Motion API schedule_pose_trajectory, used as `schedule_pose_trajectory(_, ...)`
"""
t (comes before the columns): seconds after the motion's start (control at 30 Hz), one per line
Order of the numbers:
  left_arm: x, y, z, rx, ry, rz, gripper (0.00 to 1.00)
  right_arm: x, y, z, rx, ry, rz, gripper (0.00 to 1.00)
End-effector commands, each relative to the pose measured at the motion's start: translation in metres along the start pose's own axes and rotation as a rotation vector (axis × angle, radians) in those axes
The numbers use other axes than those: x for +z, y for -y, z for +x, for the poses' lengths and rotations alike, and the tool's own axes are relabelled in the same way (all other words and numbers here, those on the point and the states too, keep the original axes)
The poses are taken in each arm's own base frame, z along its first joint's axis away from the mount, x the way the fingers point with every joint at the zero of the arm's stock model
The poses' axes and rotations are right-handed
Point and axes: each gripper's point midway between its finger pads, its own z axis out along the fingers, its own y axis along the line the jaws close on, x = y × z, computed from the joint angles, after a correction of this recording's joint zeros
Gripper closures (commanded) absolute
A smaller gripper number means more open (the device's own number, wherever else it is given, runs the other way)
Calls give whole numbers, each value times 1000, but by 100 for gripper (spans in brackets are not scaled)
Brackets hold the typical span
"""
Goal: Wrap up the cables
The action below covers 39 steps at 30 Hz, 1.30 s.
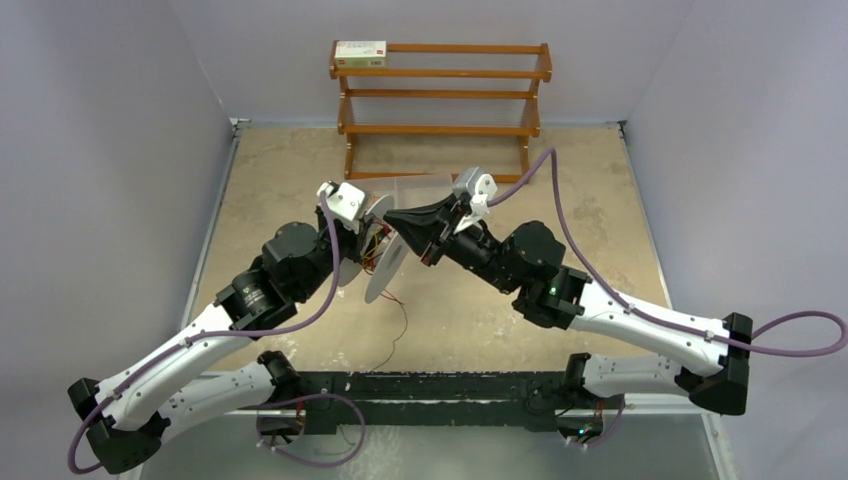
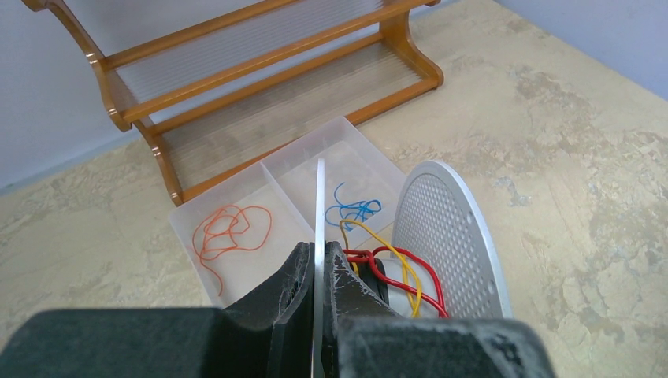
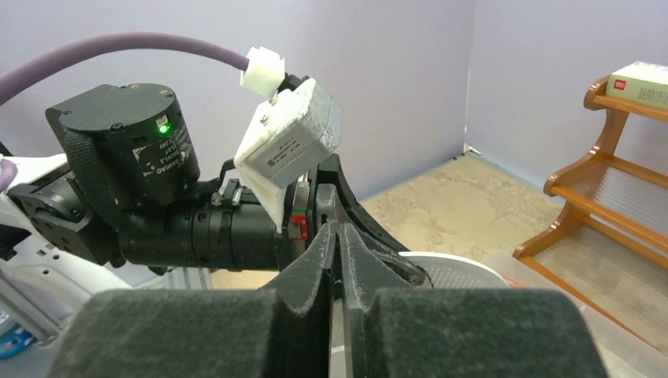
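- Left wrist view: left gripper (image 2: 317,260) clamped on spool (image 2: 449,236) flange, lower centre.
- Cables (image 2: 364,257), red and yellow, sit around spool core, lower right of centre.
- Right wrist view: right gripper (image 3: 337,236) closed; contents cannot be told.

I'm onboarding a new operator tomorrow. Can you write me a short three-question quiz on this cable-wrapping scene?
1. True or false: the left gripper is shut on one thin flange of the spool.
2. In the left wrist view, which wire lies in the clear tray's left compartment? A blue, B orange, C red.
3. What sits on the wooden rack's top shelf?
Key: 1 true; 2 B, the orange wire; 3 a small box.
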Motion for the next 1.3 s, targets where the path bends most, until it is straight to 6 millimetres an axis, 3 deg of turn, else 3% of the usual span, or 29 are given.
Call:
schedule_pose_trajectory(0.0,-6,-6,-43,-33,137,-17,100,-13,0,-13,29,42,8,90)
schedule_pose_trajectory(0.33,-16,-19,-93,-105,287,-67,100,-77,44,61,141,-92,223,54)
schedule_pose_trajectory(0.57,-27,-31,-119,-198,393,-120,100,-111,39,124,348,-199,223,44)
schedule_pose_trajectory(0.77,-29,-47,-127,-288,463,-206,100,-102,14,157,491,-240,116,42)
schedule_pose_trajectory(0.93,-26,-54,-127,-329,492,-253,100,-77,-6,166,583,-236,30,40)
schedule_pose_trajectory(1.27,-23,-60,-134,-371,537,-301,100,-40,-10,186,700,-222,55,40)
